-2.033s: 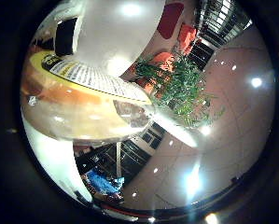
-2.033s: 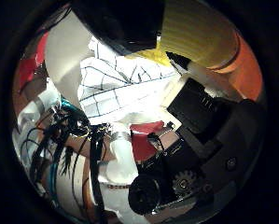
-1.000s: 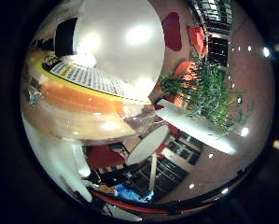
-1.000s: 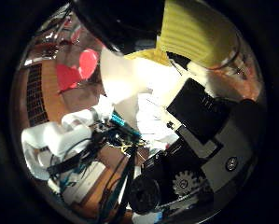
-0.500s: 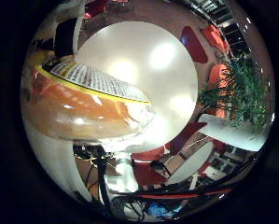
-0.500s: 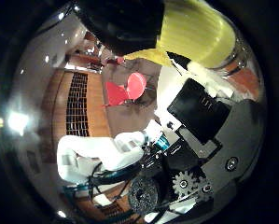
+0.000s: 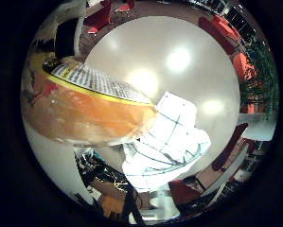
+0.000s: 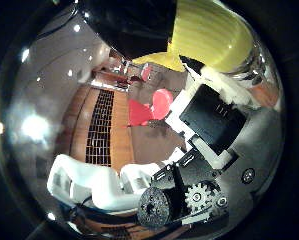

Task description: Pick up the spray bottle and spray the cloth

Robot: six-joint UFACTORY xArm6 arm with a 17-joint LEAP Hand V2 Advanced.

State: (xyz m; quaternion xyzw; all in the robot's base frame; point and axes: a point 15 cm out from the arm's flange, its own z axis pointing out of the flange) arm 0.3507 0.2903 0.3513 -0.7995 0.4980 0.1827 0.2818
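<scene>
The spray bottle (image 7: 84, 113), clear with orange liquid and a yellow-edged printed label, fills much of the little finger side view, close against the palm. My hand (image 8: 209, 130) is shut on it, its black and white fingers curled against the bottle's yellow label in the thumb side view. Beyond the bottle, a white cloth with a dark check pattern (image 7: 169, 142) lies crumpled near the edge of a round white table (image 7: 179, 61). The bottle's nozzle is not visible.
Red chairs (image 8: 151, 107) stand on the floor before a slatted wooden wall (image 8: 101, 125). More red seats (image 7: 226, 28) and a green plant (image 7: 261, 71) lie past the table's far side. White arm parts (image 8: 94, 182) show beside the palm.
The camera has swung with the hand: the ceiling and plant have slid aside, and the round table and checked cloth have come into view. The bottle stays held against the palm.
</scene>
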